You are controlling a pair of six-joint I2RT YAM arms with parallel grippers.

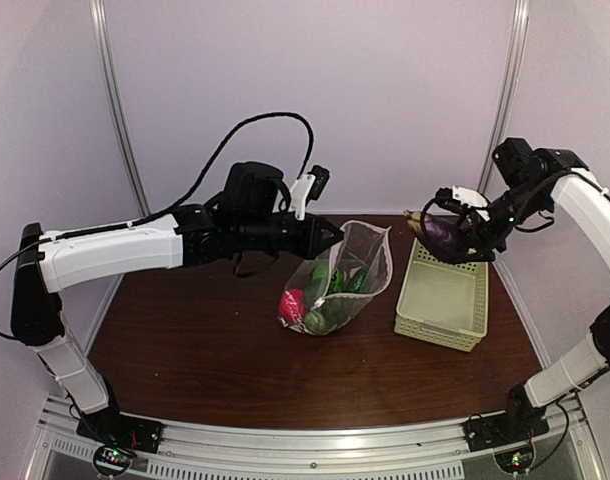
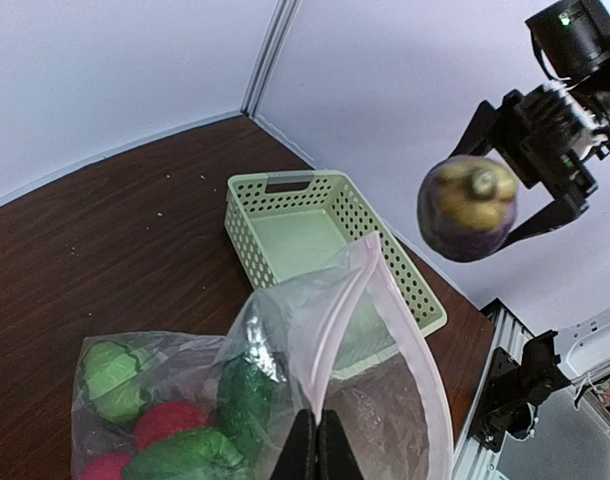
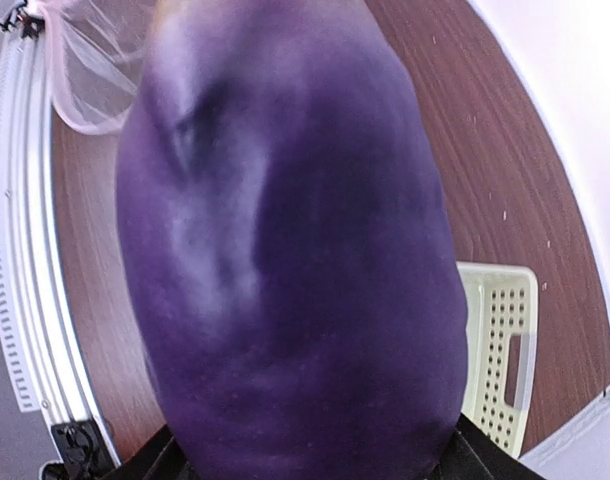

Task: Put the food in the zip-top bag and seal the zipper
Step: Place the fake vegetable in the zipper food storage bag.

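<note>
The clear zip-top bag (image 1: 355, 265) stands on the table with its mouth held up. My left gripper (image 2: 315, 440) is shut on the pinkish zipper (image 2: 335, 310) edge at the left of the mouth (image 1: 330, 236). Inside lie red pieces (image 2: 165, 422) and green pieces (image 2: 243, 395) of food. My right gripper (image 1: 455, 235) hangs in the air above the basket, to the right of the bag, shut on a dark purple eggplant (image 1: 440, 234). That eggplant (image 3: 295, 250) fills the right wrist view and hides the fingers. It also shows end-on in the left wrist view (image 2: 467, 208).
A pale green perforated basket (image 1: 445, 290) sits to the right of the bag with nothing in it. The table's wooden top (image 1: 185, 340) ends at a metal rail (image 1: 305, 445) in front. White walls close in the back and sides.
</note>
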